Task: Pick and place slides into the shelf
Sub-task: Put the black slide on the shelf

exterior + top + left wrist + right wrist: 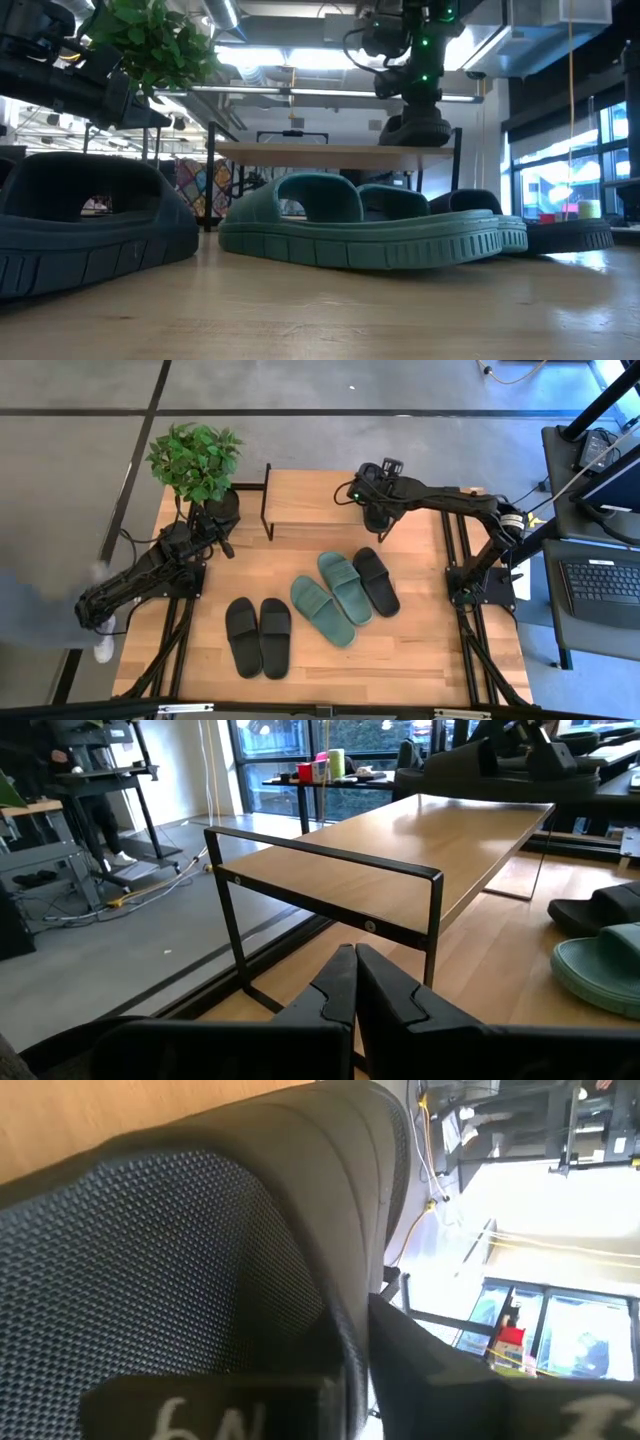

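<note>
The shelf [310, 510] stands at the table's far middle, with its top board [330, 152] seen edge-on in the low view. My right gripper [378, 510] is over the shelf's right end, shut on one black slide [415, 128]. A black pair [258, 637], the green pair [335, 595] and a single black slide [375, 580] lie sole-down on the table. My left gripper [355, 990] is shut and empty near the shelf's left end [228, 545]. My right gripper comes at the black slide from above, fingers well aslant. Its wrist view is filled by the textured footbed [170, 1250] and the strap [330, 1160], with one finger [450, 1375] beside the strap's edge. The sole sits level at the top board; I cannot tell whether it touches.
A potted plant [195, 460] stands at the table's far left corner, next to my left arm. The shelf's thin black frame [330, 865] rises in front of my left gripper. Bare tabletop lies along the near edge [400, 660] and right side.
</note>
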Action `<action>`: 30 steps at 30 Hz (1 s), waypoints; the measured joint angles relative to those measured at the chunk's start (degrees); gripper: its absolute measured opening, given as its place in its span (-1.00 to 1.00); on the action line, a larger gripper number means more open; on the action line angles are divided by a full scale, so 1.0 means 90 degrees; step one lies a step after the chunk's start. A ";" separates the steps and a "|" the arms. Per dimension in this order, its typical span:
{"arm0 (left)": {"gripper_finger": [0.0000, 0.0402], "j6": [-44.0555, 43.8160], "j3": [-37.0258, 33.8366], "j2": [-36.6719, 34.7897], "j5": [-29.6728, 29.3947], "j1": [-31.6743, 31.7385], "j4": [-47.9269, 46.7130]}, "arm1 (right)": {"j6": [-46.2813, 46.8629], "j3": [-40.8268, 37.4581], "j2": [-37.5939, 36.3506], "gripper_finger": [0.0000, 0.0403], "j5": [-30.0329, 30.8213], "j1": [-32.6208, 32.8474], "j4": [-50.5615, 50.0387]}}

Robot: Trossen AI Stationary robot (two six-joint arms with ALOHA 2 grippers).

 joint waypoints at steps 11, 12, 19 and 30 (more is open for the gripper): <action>-1.00 0.0028 0.0002 0.0001 -0.0728 0.0002 0.0007 | 0.0042 0.0000 0.0000 -0.65 -0.0022 0.0006 -0.0010; -1.00 0.0059 0.0002 0.0001 -0.0828 0.0002 0.0007 | 0.0043 0.0000 0.0000 -0.65 -0.0022 0.0006 -0.0010; -1.00 0.0170 0.0005 0.0001 -0.0952 0.0002 0.0012 | 0.0036 0.0000 0.0000 -0.64 -0.0034 0.0007 -0.0010; -1.00 0.0170 0.0005 0.0001 -0.0954 0.0002 0.0010 | -0.0002 0.0000 0.0000 -0.61 -0.0035 0.0006 -0.0018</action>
